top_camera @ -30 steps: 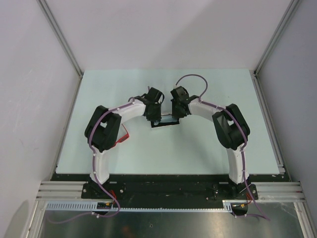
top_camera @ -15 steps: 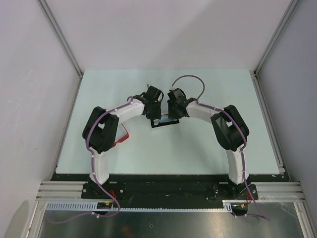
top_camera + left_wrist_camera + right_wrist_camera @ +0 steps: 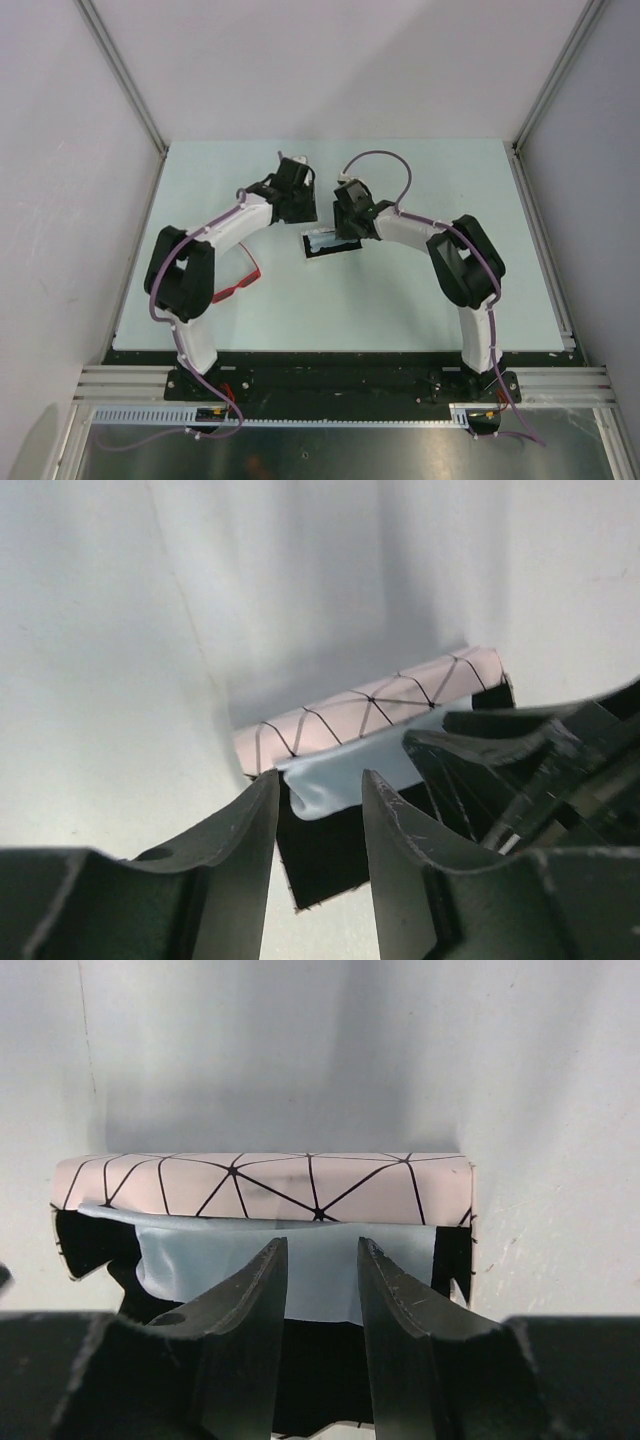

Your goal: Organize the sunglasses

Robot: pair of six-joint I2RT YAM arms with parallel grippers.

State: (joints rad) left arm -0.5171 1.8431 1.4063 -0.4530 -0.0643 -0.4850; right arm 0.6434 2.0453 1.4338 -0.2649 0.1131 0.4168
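- The counter [image 3: 420, 300] carries everything. The near edge at 6 o'clock is not far from the sunglasses, so a sideways shove there could send them toward it.
- Your left arm [image 3: 215, 235] stretches from its base toward 12 o'clock. Its elbow hangs just beside the sunglasses, and if you pull it back carelessly it may sweep them along.
- Your right arm [image 3: 460, 260] curls in from 3 o'clock toward the case. Both wrists end near each other, so if both reach for the case together they could knock together.
- The case [image 3: 330, 245] lies open mid-counter, with its black inside up and its white line-patterned flap at 12 o'clock. It looks light, and a nudge from either pincer would probably slide it.
- The light-blue cloth [image 3: 220, 1255] lies loose inside the case, rumpled against the flap. If it bunches under the glasses, they may sit high and the flap may not shut.
- The sunglasses [image 3: 240, 282] lie on the counter at 8 o'clock from the case, well apart from both pincers and not yet put away. The thin red frame will likely slip or twist under a poor pinch, and a temple arm could snag.
- The left pincer [image 3: 320, 790] hovers at 11 o'clock from the case, its jaws parted and holding nothing.
- The right pincer [image 3: 320, 1260] hangs just over the case's 12 o'clock side. Its jaws are parted and nothing is clamped between them. If you close it here, you would likely catch the cloth.
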